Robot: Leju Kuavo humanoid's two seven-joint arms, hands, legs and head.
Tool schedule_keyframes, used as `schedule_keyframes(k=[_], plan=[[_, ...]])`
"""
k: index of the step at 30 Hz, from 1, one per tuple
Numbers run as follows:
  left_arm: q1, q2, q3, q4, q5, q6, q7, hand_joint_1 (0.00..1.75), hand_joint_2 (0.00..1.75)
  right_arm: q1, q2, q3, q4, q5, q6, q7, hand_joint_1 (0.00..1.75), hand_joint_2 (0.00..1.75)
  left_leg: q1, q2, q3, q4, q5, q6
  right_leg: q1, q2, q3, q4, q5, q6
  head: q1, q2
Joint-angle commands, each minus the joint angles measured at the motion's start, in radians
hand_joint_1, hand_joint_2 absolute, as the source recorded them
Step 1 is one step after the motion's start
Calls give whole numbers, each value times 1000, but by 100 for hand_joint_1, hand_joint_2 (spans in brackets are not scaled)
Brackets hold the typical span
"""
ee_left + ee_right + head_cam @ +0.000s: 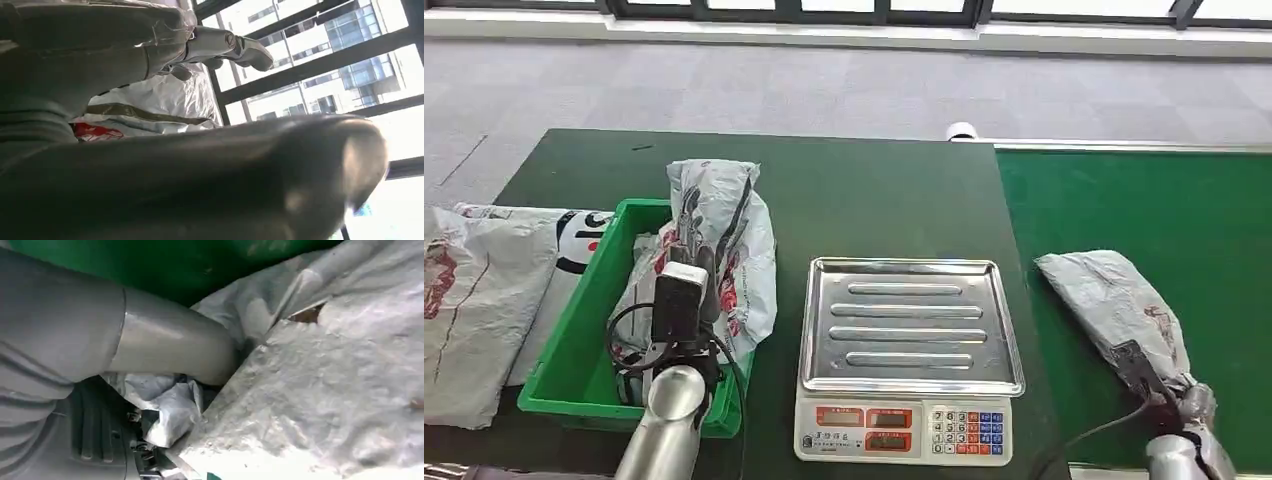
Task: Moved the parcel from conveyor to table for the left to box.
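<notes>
The right hand (1169, 385) grips the grey parcel (1114, 300) on the conveyor (1144, 200), transfer to the bench (874, 200) pending, while the left hand (689, 300) is open beside a bagged parcel (724, 230) in the green box (574, 330).

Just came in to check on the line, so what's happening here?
The robot is sorting mail bags. Its right hand grips the near end of a grey parcel lying on the green conveyor. Its left hand is open beside a white printed bag at the green box on the table. The scale between them has nothing on its tray. More bags lie left of the box.
</notes>
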Motion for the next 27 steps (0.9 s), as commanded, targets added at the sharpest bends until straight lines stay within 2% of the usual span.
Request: schedule_keyframes(k=[1, 2, 3, 5, 6, 7, 9, 10, 12, 19, 22, 27], plan=[[21, 20, 0, -10, -14, 8, 8, 0, 0, -43, 69, 71, -120, -37, -25, 30, 175, 175, 0, 3, -2, -2, 1, -2, 0, 2, -3, -1, 2, -1, 0, 0], [27, 17, 3, -13, -16, 12, 9, 0, 0, -35, 98, 53, -192, -131, -185, -80, 175, 175, 1, -1, -1, -1, 1, -2, 1, -1, -3, -1, 1, -1, 0, 0], [36, 16, 2, -20, -20, 16, 8, 0, 0, -7, 134, 56, -332, -201, -234, -125, 175, 175, 0, -3, 6, 0, 2, 0, 0, -3, -4, 0, 1, -1, 0, 0], [30, 11, -4, -8, -25, 17, 2, 0, 0, 109, 219, 76, -678, -409, -338, -268, 175, 175, -1, -5, 5, -1, 3, -1, 0, -4, -3, 0, 0, -1, 0, 0], [15, 7, -11, 14, -26, 19, -9, 0, 0, 220, 283, 119, -941, -526, -380, -386, 175, 175, -1, -8, 5, -2, 3, -2, 0, -7, -4, 1, -1, -2, 0, 0], [6, 5, -13, 28, -26, 22, -15, 0, 0, 277, 322, 141, -1072, -542, -384, -400, 175, 175, -1, -12, 4, -1, 3, -2, -1, -12, -4, 2, -2, -1, 0, 0], [-9, 4, -15, 49, -21, 27, -23, 0, 0, 356, 381, 184, -1241, -582, -406, -463, 175, 175, 0, -19, 4, -2, 3, -3, 0, -19, -3, 1, -4, -2, 0, 0], [-17, 3, -15, 58, -19, 28, -26, 0, 0, 368, 438, 170, -1302, -609, -406, -557, 175, 175, 0, -21, 3, -1, 3, -2, 1, -20, -3, 1, -5, -1, 0, 0], [-22, 1, -13, 61, -18, 28, -29, 0, 0, 385, 489, 163, -1373, -622, -406, -636, 175, 175, 2, -20, 4, -3, 2, -4, 2, -19, -2, 1, -6, -3, 0, 0], [-6, 2, -3, 36, -18, 32, -31, 0, 0, 429, 497, 256, -1589, -575, -406, -636, 175, 175, 2, -18, 2, -3, 3, -4, 2, -18, -5, 1, -6, -3, 0, 0], [9, 1, 1, 19, -19, 34, -33, 0, 0, 427, 497, 313, -1675, -489, -406, -636, 175, 175, 1, -15, 2, -2, 2, -3, 1, -15, -6, 2, -6, -3, 0, 0], [19, 8, -10, 6, -10, 38, -30, 0, 0, 411, 497, 374, -1560, -407, -406, -636, 175, 175, 2, -12, 5, -5, 3, -4, 2, -12, -3, -1, -4, -3, 0, 0]])
